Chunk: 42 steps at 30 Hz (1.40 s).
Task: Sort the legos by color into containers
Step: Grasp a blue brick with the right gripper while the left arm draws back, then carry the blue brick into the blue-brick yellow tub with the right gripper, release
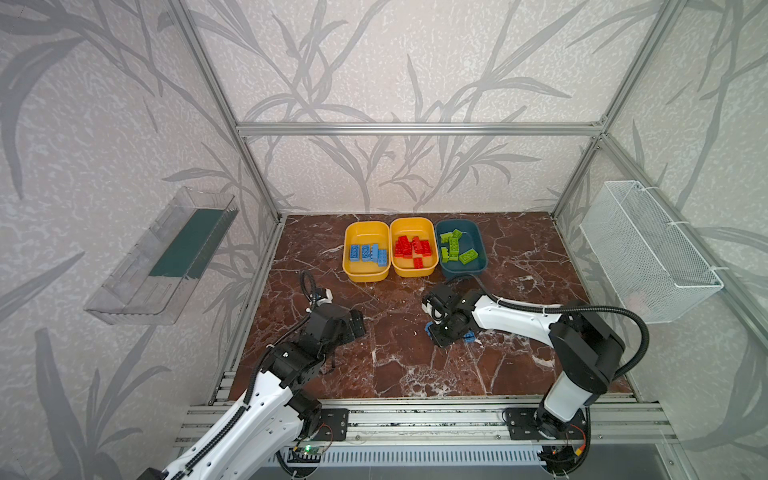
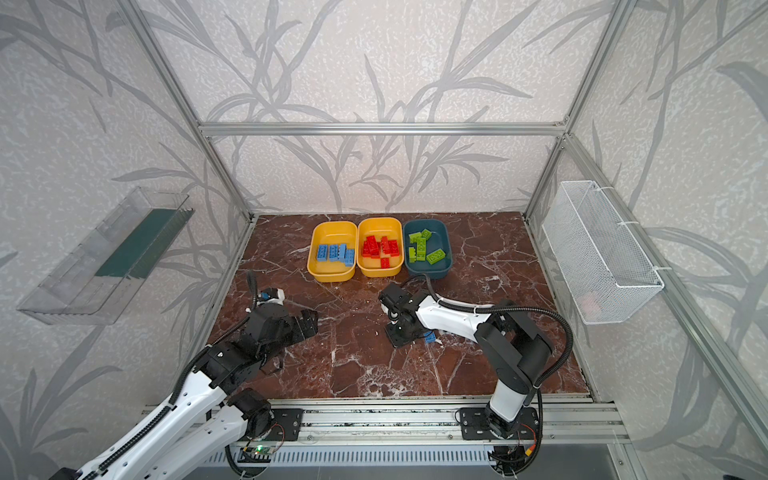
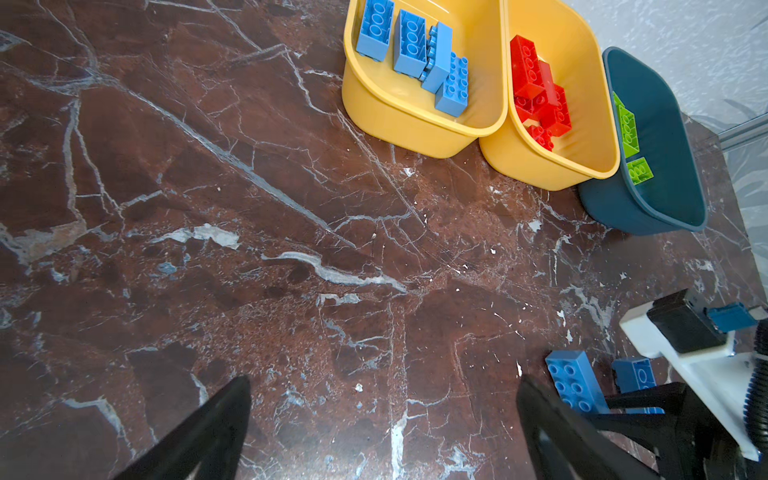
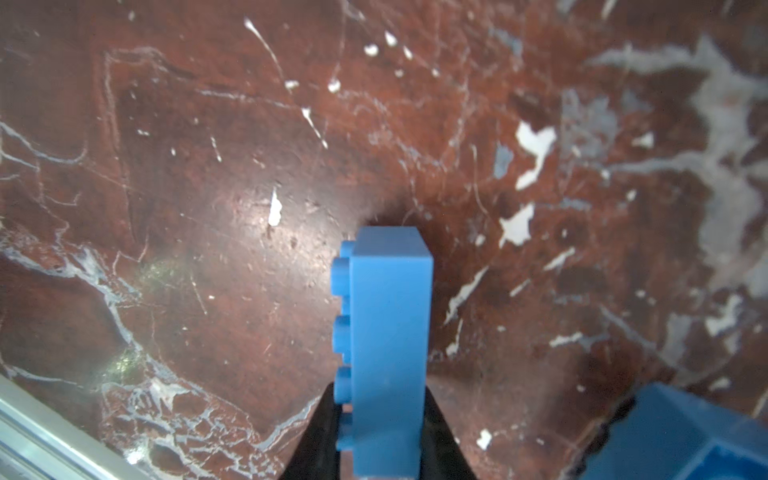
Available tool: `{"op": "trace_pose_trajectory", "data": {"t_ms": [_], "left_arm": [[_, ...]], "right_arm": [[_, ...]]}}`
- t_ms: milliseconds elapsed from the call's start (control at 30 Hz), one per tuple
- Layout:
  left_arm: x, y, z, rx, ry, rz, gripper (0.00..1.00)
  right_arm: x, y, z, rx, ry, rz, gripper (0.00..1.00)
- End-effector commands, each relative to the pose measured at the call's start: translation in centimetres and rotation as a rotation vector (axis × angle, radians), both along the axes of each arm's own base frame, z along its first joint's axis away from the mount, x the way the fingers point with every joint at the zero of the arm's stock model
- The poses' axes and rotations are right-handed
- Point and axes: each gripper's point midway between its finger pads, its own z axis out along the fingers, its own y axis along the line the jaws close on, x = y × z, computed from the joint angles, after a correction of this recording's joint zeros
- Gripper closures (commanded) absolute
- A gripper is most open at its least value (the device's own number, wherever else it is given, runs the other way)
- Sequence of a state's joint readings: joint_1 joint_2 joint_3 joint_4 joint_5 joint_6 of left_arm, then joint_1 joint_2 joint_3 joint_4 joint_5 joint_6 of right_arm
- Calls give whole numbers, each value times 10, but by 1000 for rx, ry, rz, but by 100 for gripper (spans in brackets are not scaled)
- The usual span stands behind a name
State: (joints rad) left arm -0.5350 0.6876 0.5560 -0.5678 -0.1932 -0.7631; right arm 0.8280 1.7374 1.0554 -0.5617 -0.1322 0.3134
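Now the right gripper (image 4: 380, 411) pinches a blue brick (image 4: 388, 324) over the marble table (image 4: 208, 208). The left gripper (image 3: 384, 386) hangs spread wide over it.

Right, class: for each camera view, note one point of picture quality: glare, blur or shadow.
In both top views the light is even and the tabletop sharp. In the left wrist view the tubs are crisp, but the left pincer has dark, blurred fingers. In the right wrist view glare whitens a patch of tabletop, and the blue brick held in the right pincer looks soft.
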Motion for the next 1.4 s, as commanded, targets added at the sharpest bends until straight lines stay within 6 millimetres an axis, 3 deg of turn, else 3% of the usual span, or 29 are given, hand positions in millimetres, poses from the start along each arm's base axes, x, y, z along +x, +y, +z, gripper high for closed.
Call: {"op": "trace_pose_trajectory", "data": {"t_ms": [0,133,300,567,833,900,1033,1133,1200,1367], "left_arm": [[5,4,7,20,-13,30,1],[10,9,10,46,-3,61,1],[10,18,13,34,-10,133,1],[14,18,32,14,-35,146,1],[16,24,56,21,-75,167,1],[16,27,58,35,-73,179,1],[15,28,62,27,-74,185,1],[14,27,61,22,-71,175,1],[14,26,61,16,-71,172,1],[13,20,67,-22,-93,143,1]], "right_arm": [[2,6,3,-13,14,27,80],[15,27,19,28,1,46,81],[43,65,69,131,-86,76,81],[121,132,133,227,-285,168,80],[201,184,122,276,-323,141,79],[217,192,115,308,-339,113,72],[240,193,108,385,-320,48,45],[239,188,125,402,-338,60,25],[233,184,138,414,-355,78,21],[214,158,176,398,-415,83,20]]}}
